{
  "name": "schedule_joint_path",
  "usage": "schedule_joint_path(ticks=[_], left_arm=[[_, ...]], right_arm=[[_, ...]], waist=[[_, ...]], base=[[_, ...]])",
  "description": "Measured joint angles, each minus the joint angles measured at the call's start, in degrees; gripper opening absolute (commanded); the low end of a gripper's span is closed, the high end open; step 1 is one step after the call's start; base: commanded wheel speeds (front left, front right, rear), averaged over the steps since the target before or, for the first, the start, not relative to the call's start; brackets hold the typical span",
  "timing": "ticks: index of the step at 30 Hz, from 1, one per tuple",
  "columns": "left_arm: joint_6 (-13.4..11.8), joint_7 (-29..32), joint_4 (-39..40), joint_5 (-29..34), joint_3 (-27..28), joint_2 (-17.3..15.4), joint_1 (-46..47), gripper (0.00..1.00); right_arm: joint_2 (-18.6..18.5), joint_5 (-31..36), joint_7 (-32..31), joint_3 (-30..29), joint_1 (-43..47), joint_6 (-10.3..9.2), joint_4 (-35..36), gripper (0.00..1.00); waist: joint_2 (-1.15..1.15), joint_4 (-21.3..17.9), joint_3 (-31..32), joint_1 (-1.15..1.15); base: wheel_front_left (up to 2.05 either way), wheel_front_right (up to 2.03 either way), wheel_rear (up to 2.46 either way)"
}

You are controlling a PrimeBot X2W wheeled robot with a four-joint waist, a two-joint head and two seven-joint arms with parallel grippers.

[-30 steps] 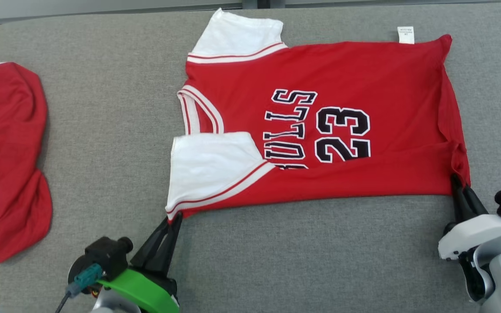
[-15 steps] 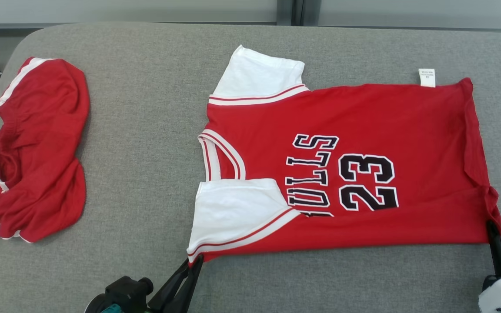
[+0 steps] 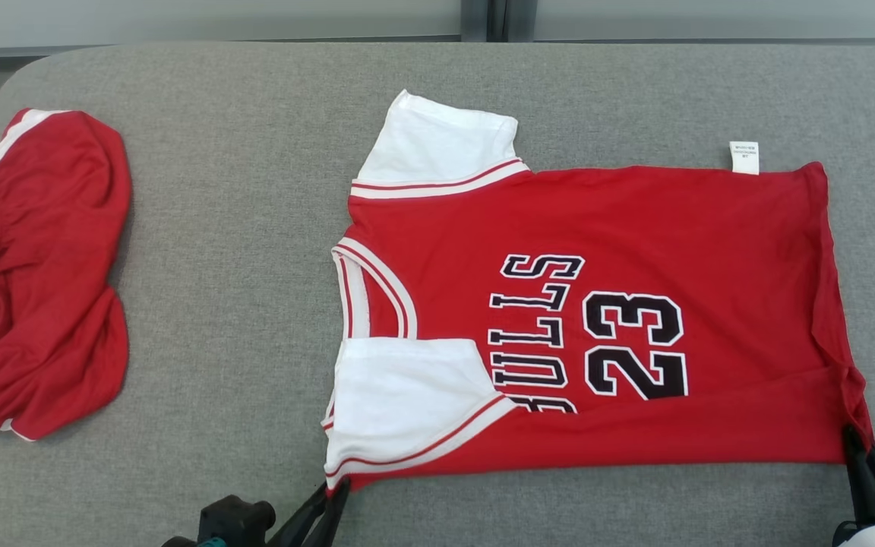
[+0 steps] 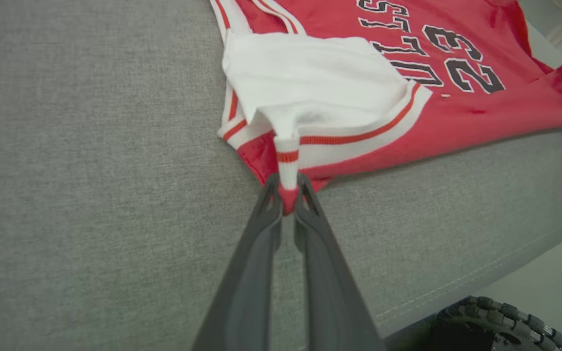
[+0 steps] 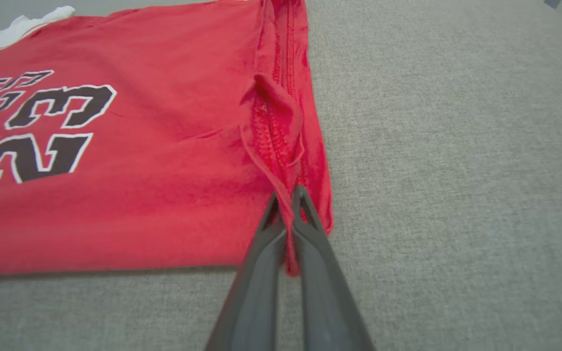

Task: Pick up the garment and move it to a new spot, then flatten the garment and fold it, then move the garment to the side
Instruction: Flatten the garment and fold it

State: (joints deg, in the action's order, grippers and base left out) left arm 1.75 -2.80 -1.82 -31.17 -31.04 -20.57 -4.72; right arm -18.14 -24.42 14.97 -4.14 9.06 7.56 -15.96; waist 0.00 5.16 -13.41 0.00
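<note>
A red jersey (image 3: 635, 228) with white sleeves lies spread on the gray padded table (image 3: 240, 228), right of centre. Its near long side appears folded over onto the lettering. Your left gripper (image 3: 333, 492) is pinched shut on the striped trim at the corner by the near sleeve (image 3: 399, 395). Your right gripper (image 3: 853, 444) is clamped on the bunched hem corner.

The cloth looks thin, light and limp (it will likely sag and crease wherever nothing holds it). The corners and the ribbed trim are therefore the soundest places to grip.

The table's near edge (image 4: 481, 285) runs close to your left gripper. Open room lies beyond the jersey, and also between it and a second red garment (image 3: 35, 266), which is crumpled at the far left, well apart.
</note>
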Motion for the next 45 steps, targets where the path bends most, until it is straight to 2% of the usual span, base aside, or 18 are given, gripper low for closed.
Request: schedule_joint_path(ticks=[1, 2, 3, 4, 5, 6, 7, 8, 9, 13, 17, 20, 23, 27, 31, 36, 41, 45], left_arm=[[0.03, 0.6, -0.47, 0.02, -0.48, 0.03, 0.19, 0.0], [0.13, 1.19, -0.87, 0.0, -0.78, 0.23, 0.53, 0.0], [0.23, 1.37, -1.14, -0.03, -0.92, 0.42, 0.85, 0.0], [0.24, 1.83, -1.52, -0.03, -1.16, 0.55, 1.33, 0.0], [0.23, 2.43, -1.91, -0.04, -1.3, 0.68, 1.74, 0.0], [0.21, 2.85, -2.18, -0.08, -1.36, 0.8, 1.89, 0.25], [0.12, 3.14, -2.35, -0.19, -1.36, 0.93, 1.91, 0.45], [-0.33, 3.56, -2.43, -0.45, -1.25, 1.03, 1.91, 0.83], [-0.68, 4.08, -2.31, -0.93, -0.98, 1.08, 1.88, 1.0], [-1.57, 7.48, 1.85, -2.7, -0.42, 0.05, 1.59, 1.0], [-2.08, 12.11, 12.73, -3.53, 1.08, -2.89, 2.68, 1.0], [-2.54, 14.71, 19.92, -3.28, 4.53, -4.81, 9.77, 1.0], [-2.23, 17.78, 20.67, -2.18, 7.68, -6.65, 20.13, 1.0], [-0.02, 24.47, 13.25, -2.42, 8.71, -7.19, 35.67, 1.0], [2.92, 33.65, 2.02, -5.06, 6.2, -5.59, 49.58, 1.0], [4.61, 43.98, -10.0, -7.21, 2.81, -4.89, 62.73, 1.0], [5.32, 48.97, -17.86, -7.88, -0.62, -3.76, 69.91, 1.0], [5.38, 48.48, -22.91, -6.59, -2.26, -3.64, 74.35, 1.0]], right_arm=[[0.3, 0.11, -0.01, 0.01, -0.08, 0.0, -0.19, 0.15], [0.51, 0.29, 0.0, 0.05, -0.26, -0.01, -0.4, 0.28], [0.64, 0.42, 0.0, 0.09, -0.47, -0.01, -0.49, 0.47], [0.76, 0.42, 0.0, 0.14, -0.69, -0.01, -0.6, 0.76], [0.85, 0.42, 0.0, 0.2, -0.87, -0.01, -0.73, 1.0], [0.88, 0.42, 0.0, 0.18, -0.9, -0.01, -0.77, 1.0], [0.94, 0.42, 0.0, -0.05, -0.9, -0.01, -0.75, 1.0], [0.91, 0.55, 0.0, -0.51, -0.9, -0.02, -0.71, 1.0], [0.79, 0.63, 0.01, -0.87, -0.89, -0.02, -0.43, 1.0], [1.19, 1.41, 0.05, -3.21, -0.44, -0.02, 2.41, 1.0], [1.35, 1.96, 0.08, -4.43, 0.01, -0.02, 5.13, 1.0], [1.41, 2.55, 0.08, -4.63, -0.88, -0.02, 6.56, 1.0], [1.4, 3.7, 0.08, -2.91, -3.82, -0.02, 7.31, 1.0], [0.99, 4.92, -0.14, 0.23, -9.12, -0.02, 7.64, 1.0], [1.15, 6.02, -0.44, 2.1, -13.21, -0.02, 8.0, 1.0], [1.57, 5.8, -0.49, 4.1, -17.37, -0.02, 7.71, 1.0], [2.5, 5.37, -0.26, 4.6, -19.06, -0.02, 7.04, 1.0], [3.18, 5.36, -0.16, 5.01, -20.35, -0.02, 6.58, 1.0]], waist=[[0.0, -0.17, -0.14, 0.0], [0.0, -0.31, -0.27, 0.0], [0.0, -0.42, -0.35, 0.0], [0.0, -0.53, -0.41, 0.0], [0.0, -0.63, -0.42, 0.0], [0.0, -0.68, -0.38, 0.0], [0.0, -0.76, -0.31, 0.0], [0.0, -0.84, -0.23, 0.0], [0.0, -0.93, -0.14, 0.0], [0.0, -1.22, 0.48, 0.0], [0.0, -1.46, 1.08, 0.0], [0.0, -1.5, 0.61, 0.0], [0.0, -1.52, -0.68, 0.0], [0.0, -2.05, -3.31, 0.0], [0.0, -3.02, -6.47, 0.0], [0.0, -4.99, -10.49, 0.01], [0.0, -7.74, -14.0, 0.01], [0.0, -9.87, -16.28, 0.01]], base=[[0.0, 0.0, 0.0], [0.0, 0.0, 0.0], [0.0, 0.0, 0.0], [0.0, 0.0, 0.0], [0.0, 0.0, 0.0], [0.0, 0.0, 0.0], [0.0, 0.0, 0.0], [0.0, 0.0, 0.0], [0.0, 0.0, 0.0], [0.0, 0.0, 0.0], [0.0, 0.0, 0.0], [0.0, 0.0, 0.0], [0.0, 0.0, 0.0], [0.0, 0.0, 0.0], [0.0, 0.0, 0.0], [0.0, 0.0, 0.0], [0.0, 0.0, 0.0], [0.0, 0.0, 0.0]])
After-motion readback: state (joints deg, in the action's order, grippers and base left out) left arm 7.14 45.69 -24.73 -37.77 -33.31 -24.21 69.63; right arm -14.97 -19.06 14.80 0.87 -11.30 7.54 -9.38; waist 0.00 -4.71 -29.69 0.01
